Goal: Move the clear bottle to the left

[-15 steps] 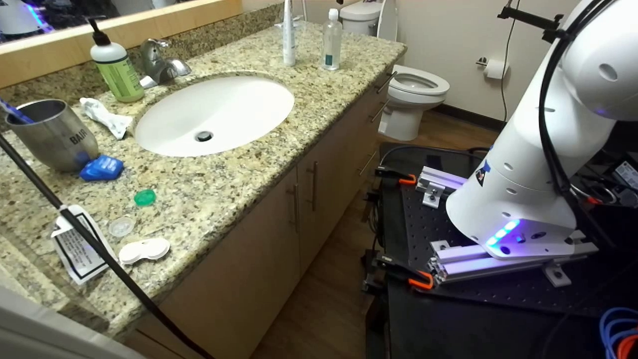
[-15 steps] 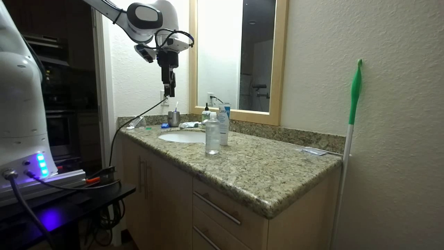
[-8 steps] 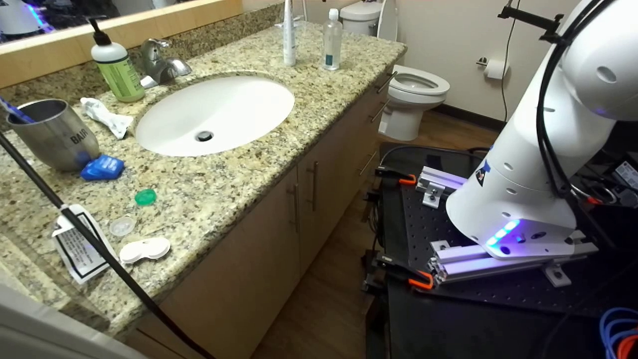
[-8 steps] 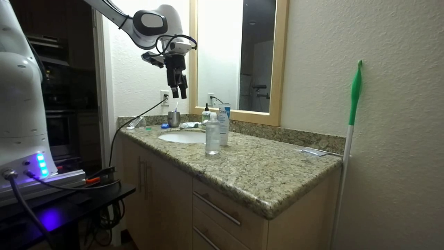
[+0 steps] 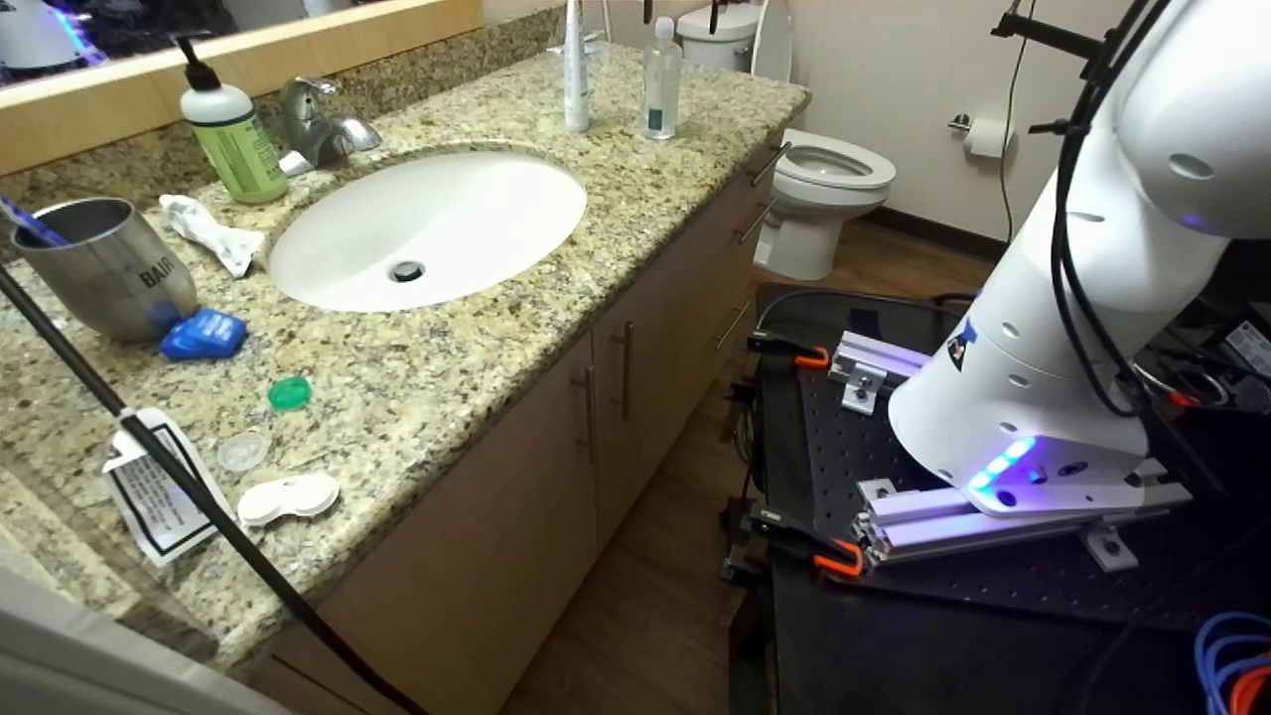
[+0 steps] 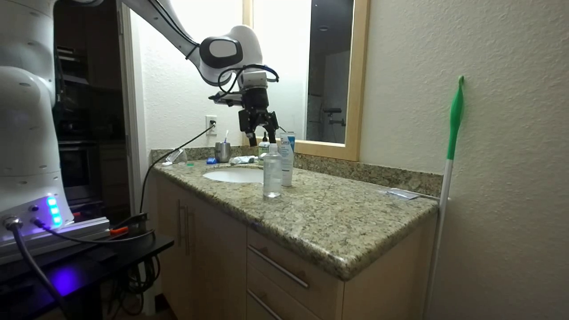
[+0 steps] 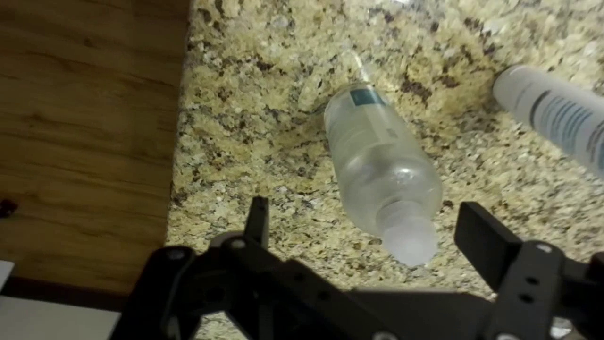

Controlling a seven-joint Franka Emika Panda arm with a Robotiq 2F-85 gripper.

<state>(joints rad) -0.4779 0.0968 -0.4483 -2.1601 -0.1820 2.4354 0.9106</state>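
1. Wrist view: gripper [image 7: 363, 205] spread wide w/ white cap [image 7: 410, 243] of clear bottle [image 7: 373, 151] showing in gap
2. Bottle upright on counter [image 6: 320, 222] nr drawer-side edge, in both exterior views
3. White tube [image 7: 552, 113] apart, twd wall-side edge

Near the tall, clear plastic bottle [image 5: 660, 87], an exterior view's top edge cropped the black two-fingered tool [image 5: 680, 15] and the white squeeze tube [image 5: 576, 89].

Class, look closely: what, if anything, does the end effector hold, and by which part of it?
Nothing is held: the end effector is open, and in the wrist view the counter shows between its fingers and the clear bottle on both sides.
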